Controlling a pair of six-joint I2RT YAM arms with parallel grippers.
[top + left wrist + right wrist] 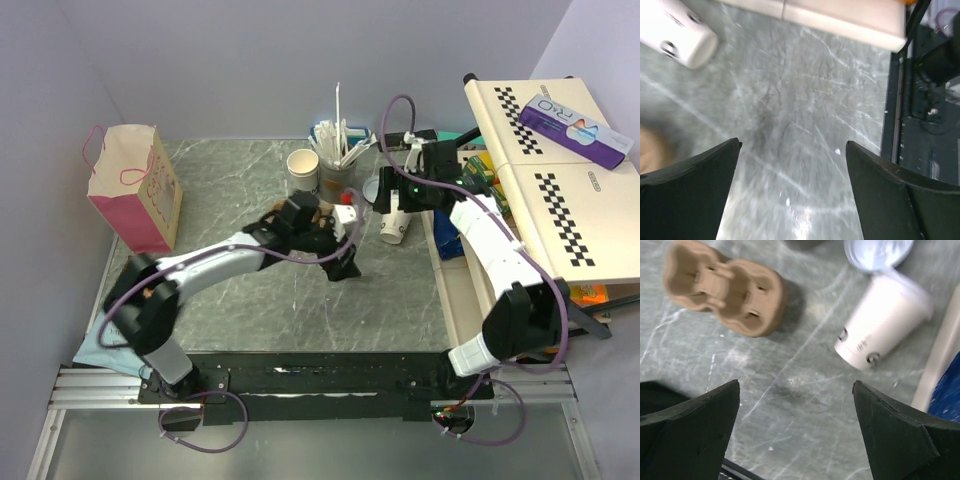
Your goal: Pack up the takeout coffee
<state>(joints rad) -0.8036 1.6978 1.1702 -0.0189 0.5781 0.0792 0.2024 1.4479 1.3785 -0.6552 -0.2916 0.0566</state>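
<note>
Spreading across most of the overhead view, the grey marbled table (400, 300) carries everything else. A cream board with checkered strips (560, 170) lies along its right side, and a pink paper bag (135, 185) stands upright near the far left corner.

Both arms reach toward the middle of the table. The left gripper (792, 144) hangs over bare marble with its jaws spread wide and nothing between them. The right gripper (796, 384) is likewise wide apart and holds nothing. In its wrist view only the tabletop lies between the fingers, with things to either side further on.

A brown cardboard two-cup tray (722, 292) rests flat on the table, empty, at the upper left of the right wrist view.

The takeout coffee is not packed. A white paper cup, the tipped cup (882, 322), lies on its side on the marble near the table's right edge, well apart from the tray, its base turned toward the right wrist camera. A round white lid (877, 252) lies flat just beside its wide end; I cannot tell whether the two touch.

At the back of the table an upright cup (302, 167), off-white with a tan inside, stands just beside a grey cup of straws and stirrers (335, 175).
</note>
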